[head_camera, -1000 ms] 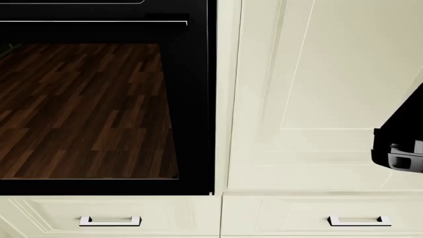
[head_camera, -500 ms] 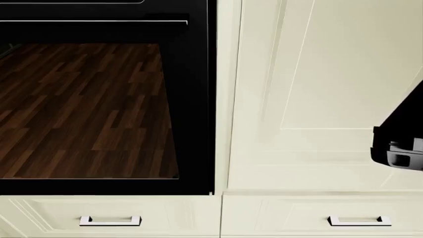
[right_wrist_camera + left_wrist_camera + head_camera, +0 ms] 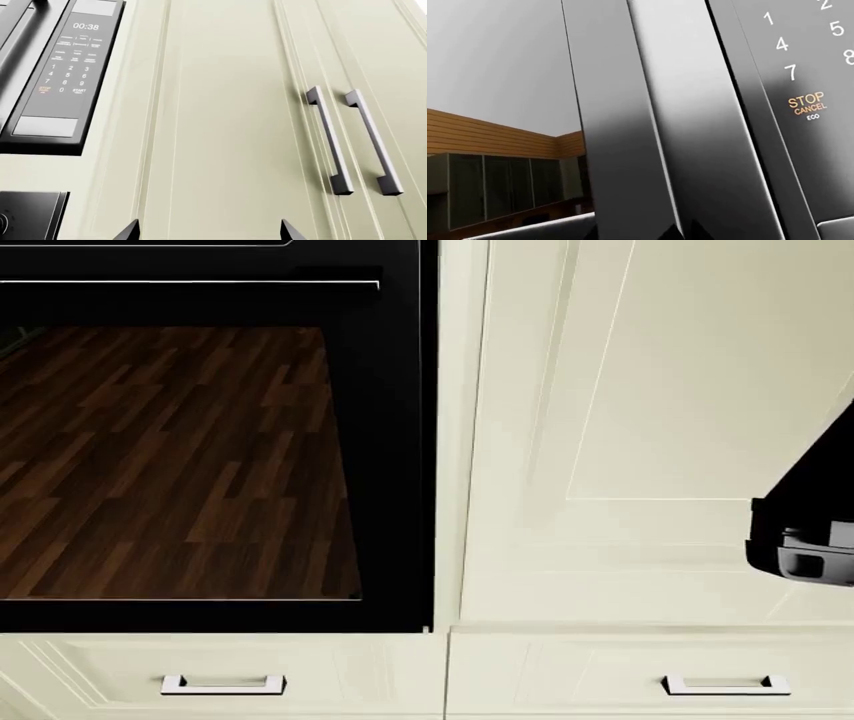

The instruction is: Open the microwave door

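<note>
change since earlier: almost none; in the head view the dark right arm (image 3: 807,530) at the right edge sits a touch lower than one second ago; oven and cabinets unchanged.
head view: black oven door (image 3: 214,440) fills the left, its glass reflecting wood flooring; cream cabinet panel (image 3: 654,420) to its right; two drawer handles (image 3: 223,684) (image 3: 718,684) along the bottom edge. microwave not seen here.
left wrist view: very close to the microwave (image 3: 800,125); its long metallic door handle (image 3: 694,125) runs the full height of the frame, keypad (image 3: 807,55) with the orange stop/cancel key just beside it. left gripper (image 3: 684,234): only two dark tips show at the frame edge, right at the handle; cannot tell whether they clamp it.
right wrist view: microwave control panel (image 3: 63,75) reads 00:38, set in the cream cabinet front; two cabinet pull handles (image 3: 327,142) (image 3: 373,142) well apart from it. right gripper (image 3: 208,231): tips spread wide, holding nothing.
</note>
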### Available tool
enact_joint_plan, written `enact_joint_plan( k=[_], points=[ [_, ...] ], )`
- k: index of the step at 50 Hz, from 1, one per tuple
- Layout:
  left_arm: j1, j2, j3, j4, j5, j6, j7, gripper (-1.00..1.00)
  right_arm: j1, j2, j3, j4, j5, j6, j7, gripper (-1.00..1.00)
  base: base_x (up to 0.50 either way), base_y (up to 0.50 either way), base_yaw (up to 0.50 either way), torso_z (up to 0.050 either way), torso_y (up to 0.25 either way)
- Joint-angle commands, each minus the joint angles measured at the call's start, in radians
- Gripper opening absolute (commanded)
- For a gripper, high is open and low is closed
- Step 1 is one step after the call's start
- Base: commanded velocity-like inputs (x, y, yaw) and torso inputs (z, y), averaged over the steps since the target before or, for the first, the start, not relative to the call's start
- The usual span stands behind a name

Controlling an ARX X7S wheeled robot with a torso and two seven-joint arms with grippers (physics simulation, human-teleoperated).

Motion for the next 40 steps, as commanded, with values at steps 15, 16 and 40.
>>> enact_joint_plan(
  k=[15, 16, 40],
  points=[
    [0.071, -0.146, -0.079, 0.393, -0.132, -0.16, -0.128, -1.0, -0.004, 0.015, -0.001, -0.006, -0.004, -0.007, 0.006, 1.0, 0.0, 0.0, 0.0, 0.0, 0.0],
    [0.074, -0.154, -0.084, 0.415, -0.142, -0.169, -0.135, -1.0, -0.001, 0.015, 0.0, -0.007, -0.001, -0.005, 0.005, 1.0, 0.0, 0.0, 0.0, 0.0, 0.0],
    [0.1, -0.322, -0.222, 0.813, -0.393, -0.347, -0.31, -1.0, 0.036, 0.01, -0.007, -0.016, 0.019, 0.012, -0.001, 1.0, 0.0, 0.0, 0.0, 0.0, 0.0]
  ],
)
